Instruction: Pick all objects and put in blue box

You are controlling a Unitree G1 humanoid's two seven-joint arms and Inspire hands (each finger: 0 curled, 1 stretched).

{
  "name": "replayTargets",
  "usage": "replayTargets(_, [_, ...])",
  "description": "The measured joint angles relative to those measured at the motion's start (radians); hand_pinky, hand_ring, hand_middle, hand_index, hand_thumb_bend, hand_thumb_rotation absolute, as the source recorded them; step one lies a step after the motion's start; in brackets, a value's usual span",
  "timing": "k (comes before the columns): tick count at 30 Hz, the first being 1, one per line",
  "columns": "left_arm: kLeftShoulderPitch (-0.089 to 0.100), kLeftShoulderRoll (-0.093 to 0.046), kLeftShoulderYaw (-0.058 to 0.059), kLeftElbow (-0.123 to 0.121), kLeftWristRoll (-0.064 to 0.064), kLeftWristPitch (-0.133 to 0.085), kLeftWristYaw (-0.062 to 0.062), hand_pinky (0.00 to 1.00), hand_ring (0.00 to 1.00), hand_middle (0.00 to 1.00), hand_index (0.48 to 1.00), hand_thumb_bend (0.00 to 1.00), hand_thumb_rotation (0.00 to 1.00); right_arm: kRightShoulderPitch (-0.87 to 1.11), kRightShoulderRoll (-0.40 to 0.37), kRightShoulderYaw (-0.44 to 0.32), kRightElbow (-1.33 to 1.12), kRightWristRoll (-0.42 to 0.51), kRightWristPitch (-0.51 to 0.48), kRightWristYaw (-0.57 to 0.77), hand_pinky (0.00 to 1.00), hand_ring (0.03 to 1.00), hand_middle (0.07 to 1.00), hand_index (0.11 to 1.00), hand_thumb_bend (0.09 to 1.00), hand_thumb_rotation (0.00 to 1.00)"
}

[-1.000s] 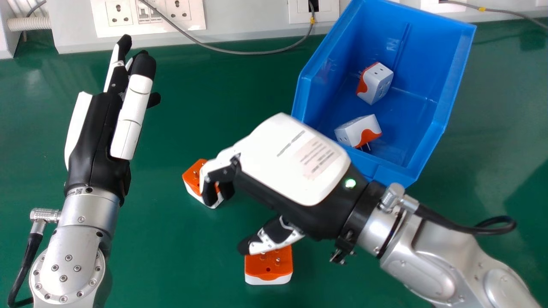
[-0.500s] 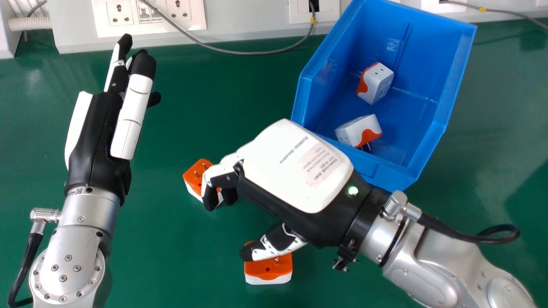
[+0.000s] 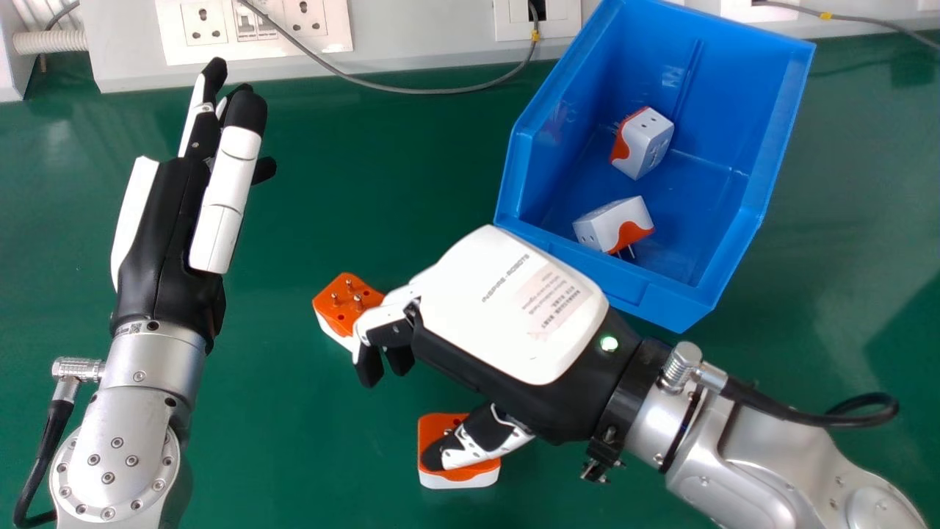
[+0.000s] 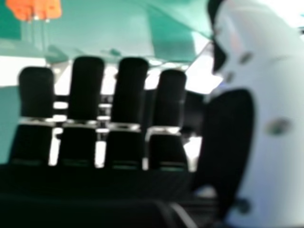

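Right hand [image 3: 507, 301], mine: one, back upward, released, nothing in its grasp. Fingers [image 3: 385, 316] relaxed and bent gently down at the knuckles; thumb [image 3: 485, 441] well apart from them.

First adapter [image 3: 338, 305]: one, orange and white, on the green table [image 3: 330, 455], just beyond my fingertips and partly behind them, orange face up, pins upright. Contact with my fingers: cannot tell.

Second adapter [image 3: 459, 479]: one, same kind, orange face up, under the tip of my thumb and partly covered by it. Contact with the thumb: cannot tell.

Blue box [image 3: 734, 95]: one, beyond the back of my hand, on the side away from the thumb, its near edge close by.

Third adapter [image 3: 648, 143]: one, white with orange, inside the box, the farther from my hand of the pair there.

Fourth adapter [image 3: 615, 224]: one, same colours, inside the box, the nearer of that pair, lying on its side.

Left hand [image 3: 165, 220], also mine: one, to the left of my right hand and well apart, fingers straight.
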Motion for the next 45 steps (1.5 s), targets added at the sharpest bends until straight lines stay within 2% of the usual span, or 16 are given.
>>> replayTargets(12, [-0.002, 0.0, 0.0, -0.002, -0.002, 0.005, 0.0, 0.87, 0.96, 0.97, 1.0, 0.72, 1.0, 0.021, -0.032, -0.004, -0.046, 0.011, 0.05, 0.127, 0.35, 0.462, 0.515, 0.498, 0.497, 0.0])
replayTargets(13, [-0.002, 0.0, 0.0, -0.002, -0.002, 0.005, 0.0, 0.87, 0.96, 0.97, 1.0, 0.71, 1.0, 0.025, -0.034, -0.003, -0.057, 0.012, 0.061, 0.146, 0.38, 0.495, 0.54, 0.497, 0.499, 0.03])
replayTargets(14, [-0.003, 0.0, 0.001, -0.002, -0.003, 0.006, -0.001, 0.87, 0.96, 0.97, 1.0, 0.71, 1.0, 0.029, -0.036, -0.004, -0.068, 0.014, 0.07, 0.164, 0.42, 0.532, 0.569, 0.524, 0.587, 0.06])
replayTargets(15, [-0.003, 0.0, 0.001, -0.002, -0.005, 0.006, -0.001, 0.87, 0.96, 0.97, 1.0, 0.71, 1.0, 0.031, -0.037, -0.004, -0.075, 0.016, 0.077, 0.175, 0.42, 0.532, 0.569, 0.524, 0.587, 0.06])
replayTargets(17, [-0.004, 0.0, 0.001, -0.002, -0.013, 0.006, -0.001, 0.87, 0.96, 0.97, 1.0, 0.71, 1.0, 0.036, -0.038, -0.004, -0.086, 0.019, 0.091, 0.201, 0.48, 0.592, 0.618, 0.569, 0.713, 0.1])
replayTargets(18, [-0.004, 0.0, 0.001, -0.002, -0.015, 0.006, -0.001, 0.87, 0.96, 0.97, 1.0, 0.71, 1.0, 0.037, -0.04, -0.004, -0.089, 0.021, 0.093, 0.208, 0.48, 0.592, 0.618, 0.569, 0.713, 0.1])
replayTargets(21, [-0.005, 0.001, 0.002, -0.002, -0.019, 0.006, -0.001, 0.87, 0.96, 0.97, 1.0, 0.71, 1.0, 0.038, -0.049, -0.004, -0.09, 0.034, 0.091, 0.226, 0.55, 0.661, 0.676, 0.624, 0.845, 0.14])
replayTargets(22, [-0.005, 0.001, 0.002, -0.002, -0.019, 0.006, -0.001, 0.87, 0.96, 0.97, 1.0, 0.71, 1.0, 0.038, -0.053, -0.004, -0.09, 0.037, 0.089, 0.229, 0.56, 0.67, 0.684, 0.632, 0.864, 0.15])
replayTargets(28, [-0.005, 0.002, 0.002, -0.002, -0.02, 0.007, -0.001, 0.87, 0.96, 0.97, 1.0, 0.71, 1.0, 0.038, -0.069, -0.004, -0.09, 0.056, 0.086, 0.24, 0.59, 0.706, 0.717, 0.662, 0.932, 0.18])
replayTargets(32, [-0.006, 0.003, 0.002, -0.002, -0.02, 0.007, -0.001, 0.87, 0.96, 0.97, 1.0, 0.71, 1.0, 0.039, -0.079, -0.004, -0.09, 0.06, 0.085, 0.241, 0.67, 0.772, 0.774, 0.708, 0.973, 0.22])
replayTargets(36, [-0.008, 0.003, 0.002, -0.002, -0.02, 0.007, -0.001, 0.87, 0.96, 0.97, 1.0, 0.7, 1.0, 0.039, -0.091, -0.004, -0.09, 0.058, 0.084, 0.241, 0.71, 0.812, 0.812, 0.742, 0.984, 0.26])
replayTargets(40, [-0.008, 0.004, 0.002, -0.002, -0.02, 0.007, -0.001, 0.87, 0.96, 0.97, 1.0, 0.7, 1.0, 0.039, -0.099, -0.003, -0.09, 0.053, 0.083, 0.247, 0.78, 0.886, 0.896, 0.825, 0.993, 0.35])
replayTargets(45, [-0.008, 0.006, 0.002, -0.002, -0.02, 0.007, -0.001, 0.87, 0.96, 0.97, 1.0, 0.7, 1.0, 0.037, -0.111, -0.003, -0.089, 0.051, 0.077, 0.256, 0.84, 0.939, 0.954, 0.886, 0.998, 0.41])
